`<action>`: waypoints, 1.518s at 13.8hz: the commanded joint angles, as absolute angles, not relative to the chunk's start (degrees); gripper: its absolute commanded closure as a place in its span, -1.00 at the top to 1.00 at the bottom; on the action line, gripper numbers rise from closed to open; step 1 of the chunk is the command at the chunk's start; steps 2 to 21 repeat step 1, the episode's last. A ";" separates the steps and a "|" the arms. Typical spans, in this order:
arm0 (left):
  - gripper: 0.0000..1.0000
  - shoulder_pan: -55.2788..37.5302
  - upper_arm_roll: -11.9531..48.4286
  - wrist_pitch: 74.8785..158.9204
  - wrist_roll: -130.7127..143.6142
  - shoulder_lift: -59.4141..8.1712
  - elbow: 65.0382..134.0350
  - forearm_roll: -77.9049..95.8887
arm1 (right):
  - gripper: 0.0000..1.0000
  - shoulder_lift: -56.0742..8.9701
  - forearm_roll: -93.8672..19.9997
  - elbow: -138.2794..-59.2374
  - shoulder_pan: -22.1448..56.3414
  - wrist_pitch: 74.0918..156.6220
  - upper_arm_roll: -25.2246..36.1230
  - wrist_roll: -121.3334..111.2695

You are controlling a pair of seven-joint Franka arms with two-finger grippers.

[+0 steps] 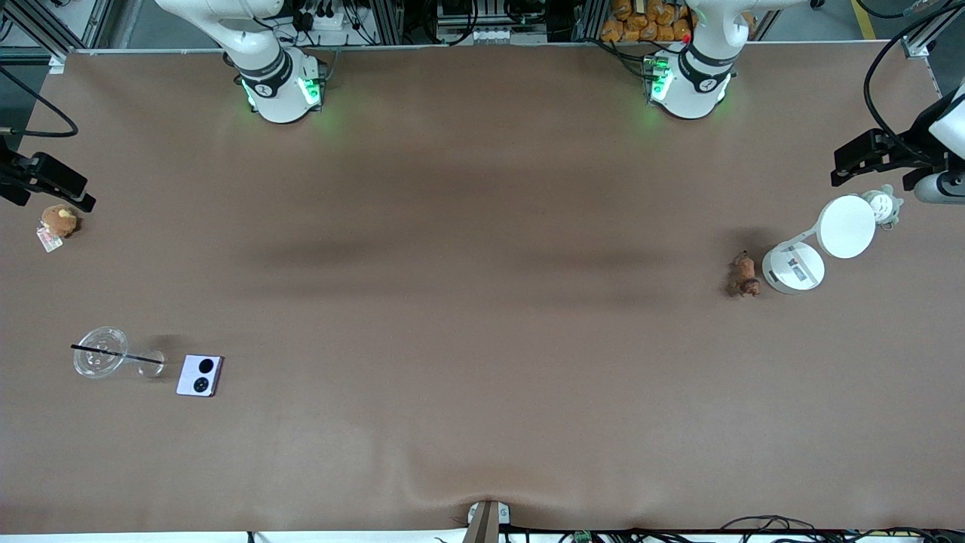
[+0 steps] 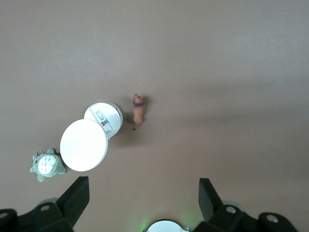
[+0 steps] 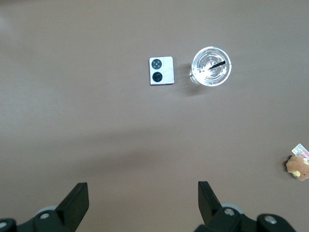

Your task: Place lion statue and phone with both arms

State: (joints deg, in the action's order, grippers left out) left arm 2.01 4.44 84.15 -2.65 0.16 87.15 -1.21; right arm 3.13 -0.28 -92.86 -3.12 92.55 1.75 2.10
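The lion statue (image 1: 745, 274), tiny and reddish-brown, lies on the table toward the left arm's end, beside the lamp's base. It also shows in the left wrist view (image 2: 138, 111). The phone (image 1: 200, 375), pale lavender with two black circles, lies toward the right arm's end, near the front camera, and also shows in the right wrist view (image 3: 161, 71). My left gripper (image 1: 848, 167) (image 2: 142, 186) is open and empty, high over the table's edge. My right gripper (image 1: 71, 192) (image 3: 142, 191) is open and empty, high over the other end.
A white round-headed desk lamp (image 1: 822, 241) stands beside the lion, with a grey-white plush toy (image 1: 882, 205) next to its head. A clear cup with a black straw (image 1: 102, 360) sits beside the phone. A brown plush toy with a tag (image 1: 59, 220) lies under the right gripper.
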 commanded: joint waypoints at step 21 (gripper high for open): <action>1.00 1.76 4.39 84.11 -3.69 -0.35 86.04 -1.49 | 1.00 2.55 -0.88 -91.41 -2.46 91.41 2.72 2.29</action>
